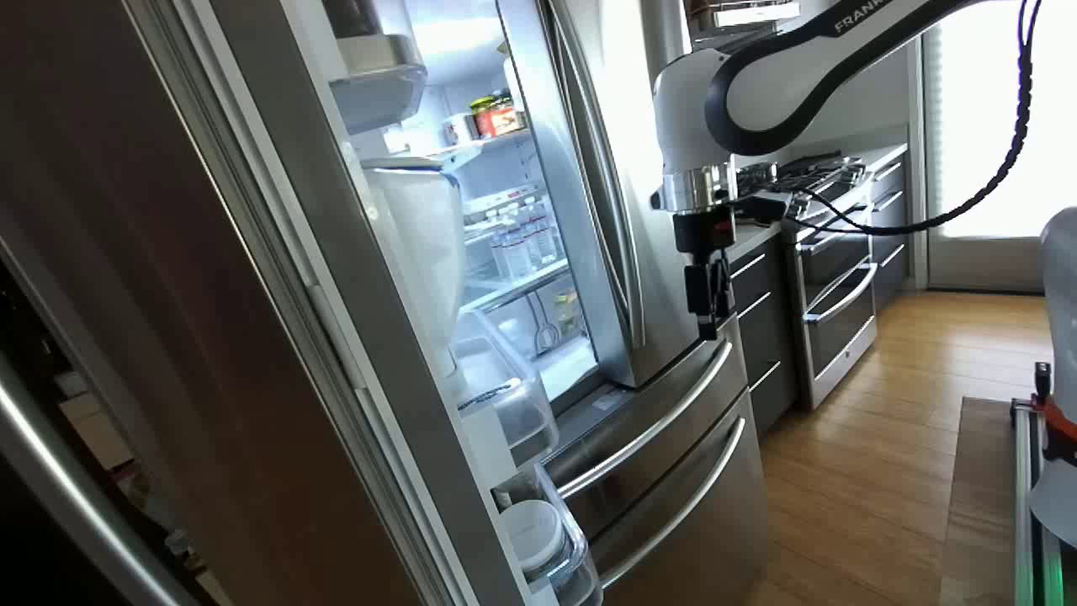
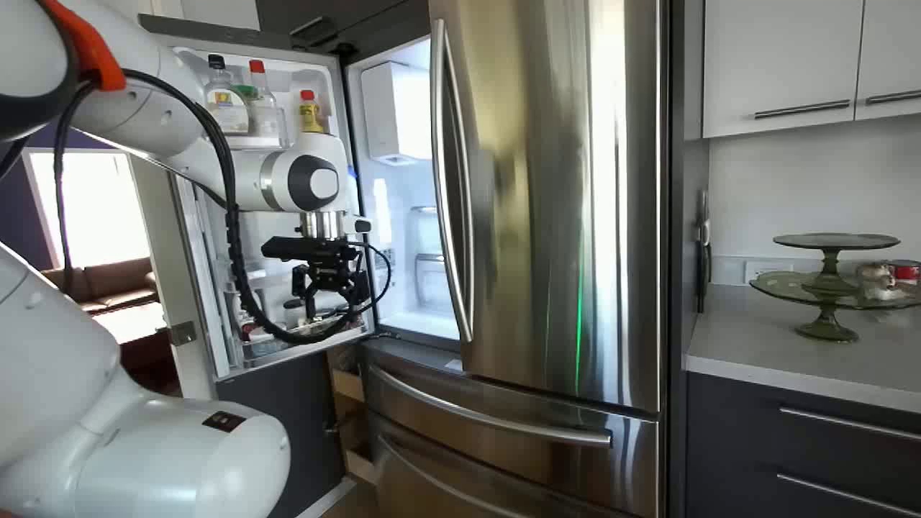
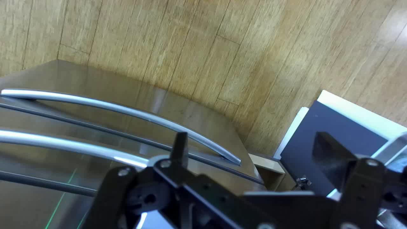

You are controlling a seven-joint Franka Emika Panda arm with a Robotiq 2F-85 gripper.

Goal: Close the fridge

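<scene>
The steel fridge [image 1: 665,278] has one upper door shut and the other open. The open door [image 1: 383,337] swings out toward the camera in an exterior view, with bins on its inside. In an exterior view, the shut door [image 2: 547,180] is at the centre and the lit interior [image 2: 392,194] shows beside it. Both drawers are shut; they also show in the wrist view [image 3: 127,86]. My gripper [image 1: 709,324] hangs pointing down in front of the fridge, between the two doors [image 2: 311,313]. Its fingers [image 3: 252,148] are wide apart with nothing between them. I see no contact with the door.
A dark panel [image 2: 284,417] stands open below the open door, next to wooden shelving [image 2: 349,388]. An oven range [image 1: 837,311] stands beyond the fridge. A counter [image 2: 791,367] with green glass stands [image 2: 827,331] is at the right in an exterior view. Cables loop along the arm.
</scene>
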